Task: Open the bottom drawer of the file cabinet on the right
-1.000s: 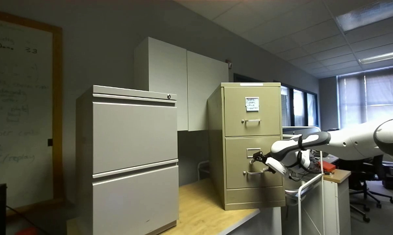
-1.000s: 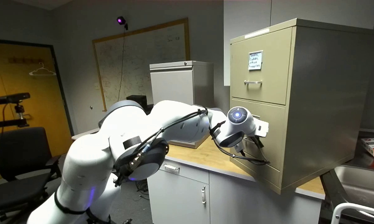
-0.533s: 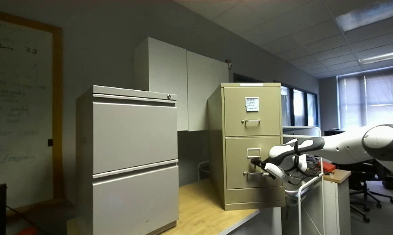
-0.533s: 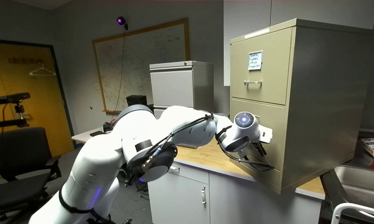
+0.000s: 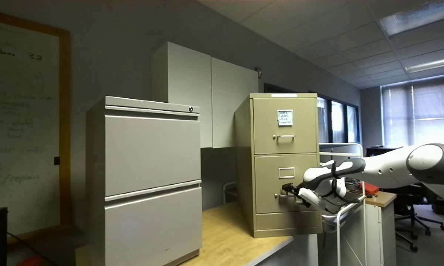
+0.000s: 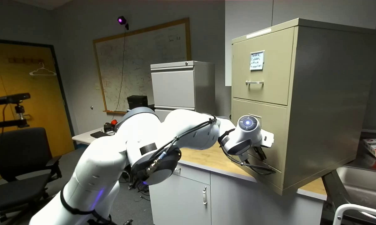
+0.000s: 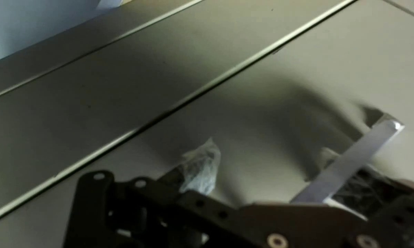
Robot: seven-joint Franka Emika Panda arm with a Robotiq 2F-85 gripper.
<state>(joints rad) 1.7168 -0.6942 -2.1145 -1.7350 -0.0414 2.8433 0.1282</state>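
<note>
The beige file cabinet (image 5: 243, 162) stands on the counter and also shows in an exterior view (image 6: 328, 106). Its bottom drawer (image 5: 267, 181) is shut, with an empty label frame and a silver bar handle (image 5: 283, 195). My gripper (image 5: 295, 195) is at this handle in an exterior view, its fingers spread. In the wrist view the gripper (image 7: 265, 165) is open, its fingertips wrapped in clear tape. The handle (image 7: 351, 162) passes in front of the right finger and lies between the fingers; contact cannot be told. The arm hides the handle in an exterior view (image 6: 252, 137).
The upper drawer (image 5: 264, 125) bears a paper label and is shut. A wider grey cabinet (image 5: 151, 155) stands on the wooden counter (image 5: 225, 229). A white cart rail (image 5: 338, 229) stands close under the arm. A sink (image 6: 363, 181) lies beside the cabinet.
The gripper has moved down along the drawer front, its upper finger dropping from near the label frame to the handle's height. The arm's elbow has also lowered. The drawer stays shut.
</note>
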